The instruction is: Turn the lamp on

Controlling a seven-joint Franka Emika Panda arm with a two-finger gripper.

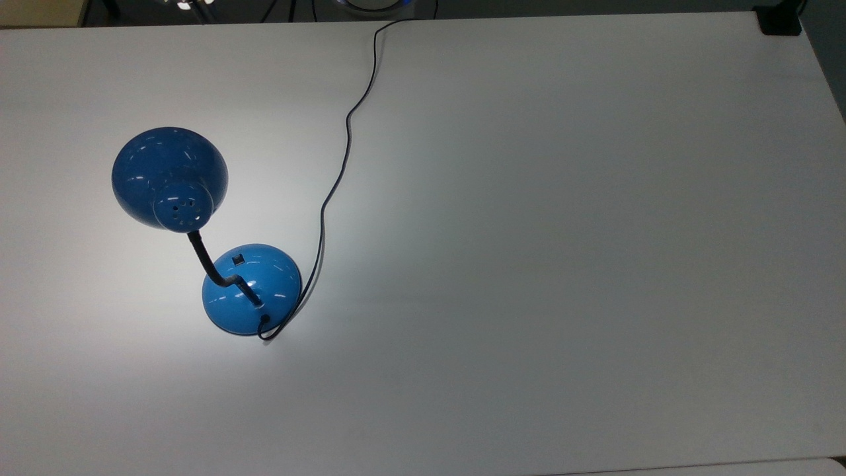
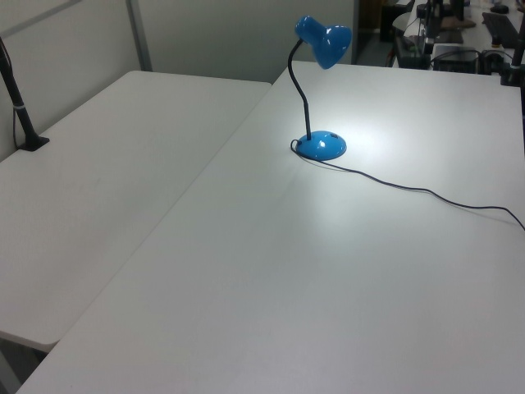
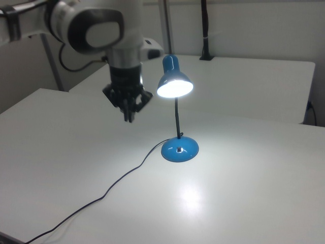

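Observation:
The blue lamp stands on the white table and is lit. In the right view its shade glows underneath and throws a bright patch on the table. Seen in the top view, the shade is upper left of the round base, joined to it by the black gooseneck. The small black switch sits on the base. My gripper hangs shut and holds nothing, left of the shade in the right view and well above the table. The lamp also stands in the left view.
The thin black cord runs from the base to the table's far edge in the top view. A black clamp sits at the top view's upper right corner. A second table adjoins on the left view's left.

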